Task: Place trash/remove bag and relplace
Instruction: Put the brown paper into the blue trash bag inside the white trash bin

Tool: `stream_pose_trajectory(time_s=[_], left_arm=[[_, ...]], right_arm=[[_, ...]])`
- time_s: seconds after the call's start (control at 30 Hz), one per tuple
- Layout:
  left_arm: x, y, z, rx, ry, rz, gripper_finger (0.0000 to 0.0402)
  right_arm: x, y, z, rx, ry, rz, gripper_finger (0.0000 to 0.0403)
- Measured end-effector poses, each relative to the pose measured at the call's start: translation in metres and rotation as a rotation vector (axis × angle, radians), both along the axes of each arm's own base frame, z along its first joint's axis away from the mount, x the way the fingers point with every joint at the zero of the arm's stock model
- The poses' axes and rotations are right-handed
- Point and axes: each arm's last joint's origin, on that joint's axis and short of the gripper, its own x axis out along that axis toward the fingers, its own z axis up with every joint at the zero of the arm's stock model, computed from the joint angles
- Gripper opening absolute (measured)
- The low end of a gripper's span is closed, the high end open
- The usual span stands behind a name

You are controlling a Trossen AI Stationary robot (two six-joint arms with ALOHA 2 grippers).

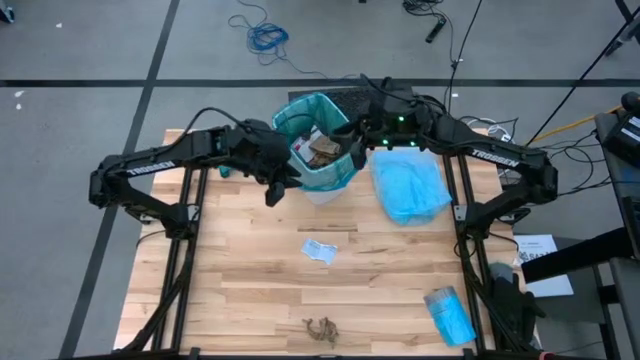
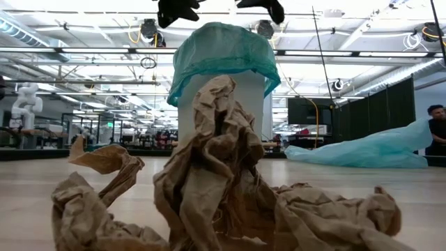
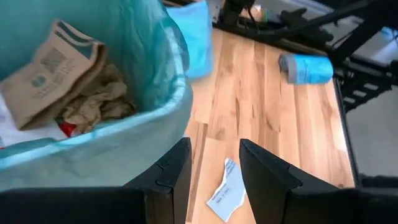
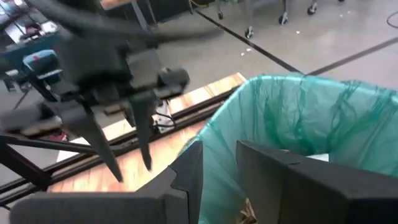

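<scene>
A white bin (image 1: pixel 318 185) lined with a teal bag (image 2: pixel 223 52) stands at the table's far middle. Inside it lie a brown paper bag (image 3: pixel 56 68) and crumpled paper (image 3: pixel 99 102). A pale scrap (image 1: pixel 318 250) lies mid-table, and a crumpled brown paper wad (image 1: pixel 322 328) lies at the near edge, filling the low view (image 2: pixel 216 188). My left gripper (image 3: pixel 214 146) hangs open beside the bin's left near side (image 1: pixel 278 190), above the table. My right gripper (image 4: pixel 219 149) is open over the bin's right rim (image 1: pixel 357 148). Neither holds anything.
A loose pale blue bag (image 1: pixel 408 185) lies spread on the table right of the bin. A roll of blue bags (image 1: pixel 450 315) sits at the near right corner. A person (image 2: pixel 437 129) stands beyond the table at the right. Bare wood lies between the bin and the scrap.
</scene>
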Motion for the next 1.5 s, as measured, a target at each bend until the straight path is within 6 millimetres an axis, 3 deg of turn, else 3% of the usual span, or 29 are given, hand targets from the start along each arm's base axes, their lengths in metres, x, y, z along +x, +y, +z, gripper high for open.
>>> stream_pose_trajectory(time_s=[0.3, 0.57, 0.8, 1.13, 1.5], left_arm=[[0.025, -0.009, -0.023, 0.001, 0.09, -0.065, 0.0132], [0.043, -0.017, -0.044, 0.034, 0.154, -0.143, 0.0132], [0.042, -0.018, -0.078, -0.009, 0.218, -0.119, 0.0132], [0.048, -0.031, -0.092, -0.016, 0.157, -0.146, 0.0132], [0.049, -0.05, -0.125, -0.098, 0.117, -0.128, 0.0132]], right_arm=[[-0.016, 0.005, 0.014, -0.008, -0.042, -0.013, 0.0089], [-0.019, 0.009, 0.011, 0.003, 0.008, -0.012, 0.0089], [-0.02, 0.024, 0.011, -0.018, 0.037, 0.005, 0.0089], [-0.026, 0.031, 0.017, -0.051, 0.022, -0.027, 0.0089], [-0.026, 0.039, 0.015, -0.031, 0.044, -0.002, 0.0089]])
